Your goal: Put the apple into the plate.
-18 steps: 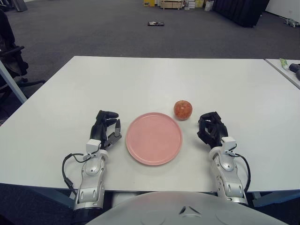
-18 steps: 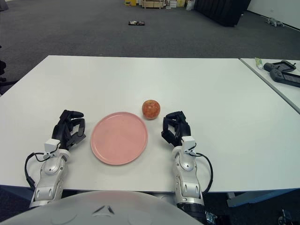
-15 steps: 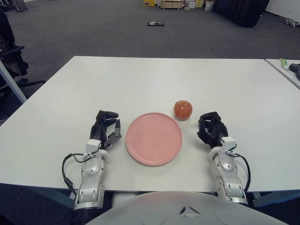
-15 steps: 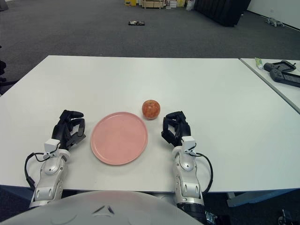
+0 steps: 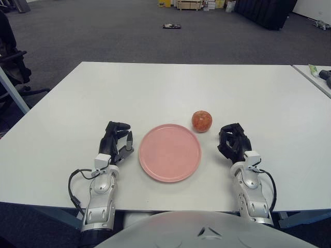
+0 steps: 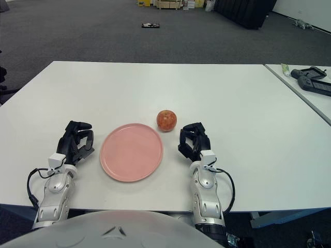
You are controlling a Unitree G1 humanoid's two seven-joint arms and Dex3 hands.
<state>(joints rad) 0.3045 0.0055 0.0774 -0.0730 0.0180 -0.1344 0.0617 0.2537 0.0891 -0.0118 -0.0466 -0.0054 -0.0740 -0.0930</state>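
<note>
A white tabletop (image 5: 155,88) is seen from above, with a round pink plate (image 5: 169,152) lying flat near its front edge, about midway between the two arms. The plate is bare. A red apple (image 5: 201,121) stands on the tabletop just beyond the plate's far right rim, close beside it but outside it; whether apple and rim touch cannot be told.

The left robot hand (image 5: 116,139) is shown to the left of the plate, just beside its rim. Its dark fingers are curled inward and nothing is held in them. The right robot hand (image 5: 233,142) is shown to the right of the plate, near the apple but apart from it, lying nearer the front edge and further right than the fruit. Its fingers are likewise clenched into a loose fist, and nothing is grasped. Behind each hand a silver forearm with a black cable loop is seen running back toward the front edge of the tabletop.

At the far right, the corner of a second table (image 6: 302,88) is visible, well apart from the working area; on it lie a dark device (image 6: 310,80) and a small green-and-white tube (image 6: 285,68). Beyond the tabletop grey carpet (image 5: 129,36) is spread, with a small dark object (image 5: 171,26) lying on it in the distance.
</note>
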